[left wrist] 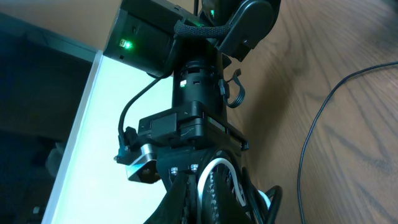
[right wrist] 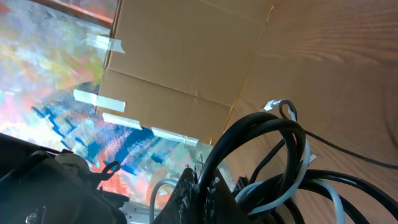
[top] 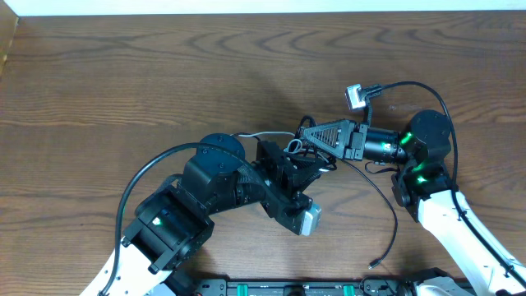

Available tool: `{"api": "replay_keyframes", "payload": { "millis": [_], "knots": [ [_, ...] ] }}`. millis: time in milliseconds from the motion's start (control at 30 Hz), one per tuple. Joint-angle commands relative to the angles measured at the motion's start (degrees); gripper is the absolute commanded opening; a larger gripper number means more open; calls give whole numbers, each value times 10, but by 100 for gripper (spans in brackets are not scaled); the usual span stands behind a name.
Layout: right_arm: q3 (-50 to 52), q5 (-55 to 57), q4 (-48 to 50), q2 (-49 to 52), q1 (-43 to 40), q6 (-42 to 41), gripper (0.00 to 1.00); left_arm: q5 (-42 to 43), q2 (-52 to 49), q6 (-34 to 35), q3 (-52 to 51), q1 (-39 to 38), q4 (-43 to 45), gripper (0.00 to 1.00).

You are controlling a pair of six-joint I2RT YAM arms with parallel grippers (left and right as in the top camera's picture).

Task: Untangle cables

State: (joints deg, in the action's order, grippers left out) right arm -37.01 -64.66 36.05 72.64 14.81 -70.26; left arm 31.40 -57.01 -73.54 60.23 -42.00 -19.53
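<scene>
cables (top: 301, 150): bunched mid-tabletop (top: 123, 74) between both arms, one black strand trailing near right | right jaws: narrow, pinching the bunch | left jaws: at the bunch, width cannot tell

Overhead evenly lit and sharp; right wrist's close cables (right wrist: 261, 124) look dark, blurred.

Black and white cables (right wrist: 258, 123) arch in a bunched loop above the wooden table (right wrist: 348, 68), a taped cardboard box (right wrist: 180, 50) behind.
</scene>
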Motion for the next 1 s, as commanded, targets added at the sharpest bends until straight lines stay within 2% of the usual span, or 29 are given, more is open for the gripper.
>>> {"api": "replay_keyframes", "payload": {
  "millis": [0,333,367,433,500,567,900,967],
  "knots": [
    [-8,13,2,0,2,18,1,16,1,3,0,2,-1,8],
    [-8,22,2,0,2,33,1,16,1,3,0,2,-11,8],
    [-8,24,2,0,1,36,1,16,1,3,0,2,-11,30],
    [-8,28,2,0,-1,42,1,16,1,3,0,2,-12,67],
    [-8,28,2,0,-5,49,1,16,1,3,0,2,-12,82],
    [-8,28,3,0,-13,58,1,16,2,3,0,2,-12,85],
    [-8,27,4,0,-73,126,1,16,2,4,0,2,-12,87],
    [-8,26,5,0,-86,143,1,9,2,23,0,2,-11,87]
  ]
}}
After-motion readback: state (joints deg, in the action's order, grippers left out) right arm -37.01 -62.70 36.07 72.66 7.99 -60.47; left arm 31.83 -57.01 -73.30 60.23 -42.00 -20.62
